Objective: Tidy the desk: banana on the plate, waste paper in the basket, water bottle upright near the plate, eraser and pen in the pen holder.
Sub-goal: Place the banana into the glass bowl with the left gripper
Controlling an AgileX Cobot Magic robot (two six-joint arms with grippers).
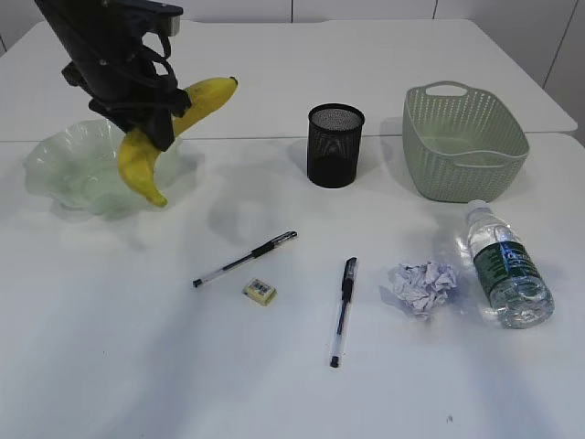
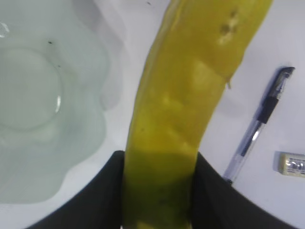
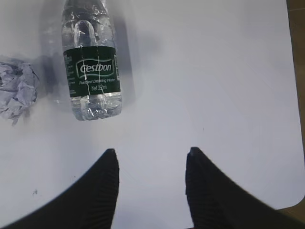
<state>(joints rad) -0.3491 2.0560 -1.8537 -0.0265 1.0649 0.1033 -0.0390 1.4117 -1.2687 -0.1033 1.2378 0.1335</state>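
Observation:
My left gripper (image 1: 151,119) is shut on the yellow banana (image 1: 146,155) and holds it in the air at the right rim of the pale green glass plate (image 1: 64,165). In the left wrist view the banana (image 2: 186,105) fills the middle between my jaws (image 2: 159,167), with the plate (image 2: 38,95) at the left. The water bottle (image 1: 507,270) lies on its side at the right, next to the crumpled paper (image 1: 423,285). Two pens (image 1: 247,259) (image 1: 343,311) and an eraser (image 1: 260,291) lie at the front middle. My right gripper (image 3: 151,157) is open and empty, short of the bottle (image 3: 93,71).
The black mesh pen holder (image 1: 335,144) stands at the middle back. The green basket (image 1: 464,142) stands at the back right. In the right wrist view the paper ball (image 3: 16,90) lies left of the bottle, and the table's edge (image 3: 298,95) runs down the right.

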